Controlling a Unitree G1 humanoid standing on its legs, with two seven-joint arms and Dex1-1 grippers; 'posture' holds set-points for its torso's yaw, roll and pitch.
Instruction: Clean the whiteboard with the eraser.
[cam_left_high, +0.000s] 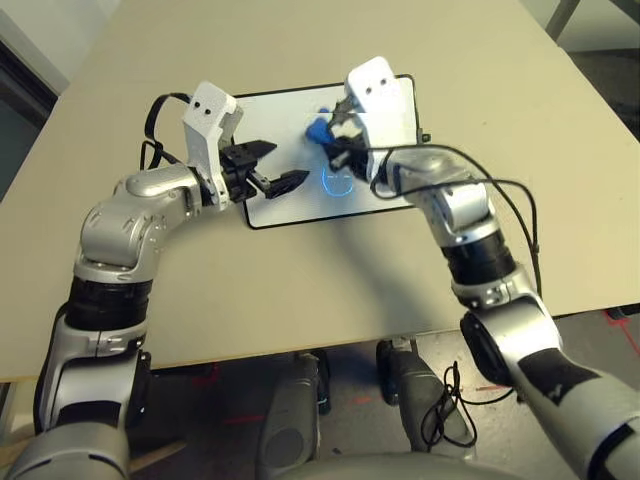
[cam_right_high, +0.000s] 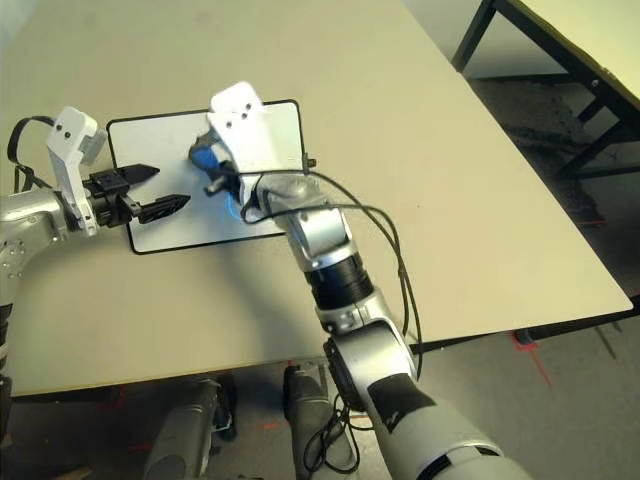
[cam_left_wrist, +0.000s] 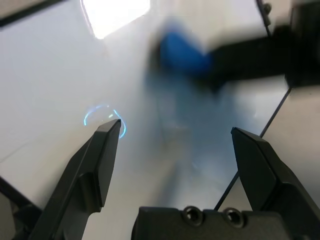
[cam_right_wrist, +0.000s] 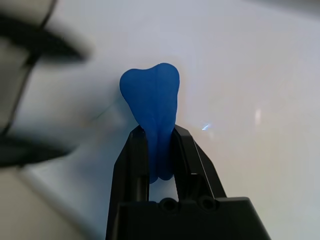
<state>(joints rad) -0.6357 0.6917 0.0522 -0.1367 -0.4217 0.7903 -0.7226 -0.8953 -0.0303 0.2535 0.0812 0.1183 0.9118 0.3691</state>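
**Eraser clamped in right gripper over whiteboard; blue marks remaining**

Left gripper (cam_left_high: 268, 166): fingers spread well apart, empty, poised low over the left part of the whiteboard (cam_left_high: 290, 205), beside its near-left edge. Placed as if to steady the board; not touching the surface.

Whiteboard: flat on the tan table (cam_left_high: 470, 60), glossy white face, thin black frame, small black knob on the right side. Judged stiff, light and slick-faced, so liable to slide on the table under a sideways wipe; best held down by pressing on a bare corner or the frame, clear of the area to be wiped. A faint blue circular mark (cam_left_wrist: 104, 119) seen near the board's middle, close to the left fingertip in the left wrist view; judged not yet erased.

Eraser (cam_right_wrist: 152, 107): small bright blue waisted block, clamped between the right gripper's (cam_right_wrist: 160, 137) two fingers at its narrow waist, wider lobe projecting forward of the fingertips over the board. Judged light and somewhat soft; waist grip looks secure against slipping out lengthwise, though hard downward pressure could tilt it in the jaws. Whether the lobe touches the board cannot be told.

Right gripper: closed on the eraser, over the board's upper middle, just beyond the blue mark.

Containers: none seen.
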